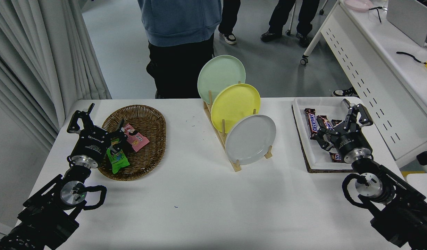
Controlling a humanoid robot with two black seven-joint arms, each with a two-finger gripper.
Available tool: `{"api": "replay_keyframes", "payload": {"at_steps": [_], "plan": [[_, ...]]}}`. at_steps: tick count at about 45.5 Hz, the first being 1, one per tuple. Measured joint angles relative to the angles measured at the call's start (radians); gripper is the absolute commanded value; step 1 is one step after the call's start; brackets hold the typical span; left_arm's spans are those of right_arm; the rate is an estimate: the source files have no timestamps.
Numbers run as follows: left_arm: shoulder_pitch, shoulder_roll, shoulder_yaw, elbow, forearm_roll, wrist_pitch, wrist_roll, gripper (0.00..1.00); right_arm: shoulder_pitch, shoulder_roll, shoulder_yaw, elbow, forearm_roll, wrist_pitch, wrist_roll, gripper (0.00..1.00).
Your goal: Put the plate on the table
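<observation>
The light grey plate stands on edge in the front slot of a wooden rack near the middle of the white table. A yellow plate and a pale green plate stand behind it. My right gripper is open and empty, above the white tray at the right, well to the right of the grey plate. My left gripper is parked open at the lower left, next to the basket.
A wicker basket with snack packets sits at the left. A white tray with chocolate bars sits at the right. A person stands at the far edge behind the rack. A white perforated-panel desk is at the right.
</observation>
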Motion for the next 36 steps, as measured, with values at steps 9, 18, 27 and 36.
{"api": "replay_keyframes", "payload": {"at_steps": [9, 18, 27, 36], "plan": [[0.0, 0.0, 0.0, 0.0, 0.0, 0.0, 0.0, 1.0, 0.021, -0.013, -0.052, 0.003, 0.025, 0.0, -0.001, 0.99], [0.0, 0.0, 0.0, 0.0, 0.0, 0.0, 0.0, 1.0, 0.085, -0.058, -0.25, 0.01, 0.157, 0.0, -0.001, 0.99], [0.0, 0.0, 0.0, 0.0, 0.0, 0.0, 0.0, 1.0, 0.163, -0.118, -0.453, 0.032, 0.299, 0.0, -0.001, 0.99], [0.0, 0.0, 0.0, 0.0, 0.0, 0.0, 0.0, 1.0, 0.254, -0.201, -0.619, 0.073, 0.376, 0.0, -0.002, 0.99]]}}
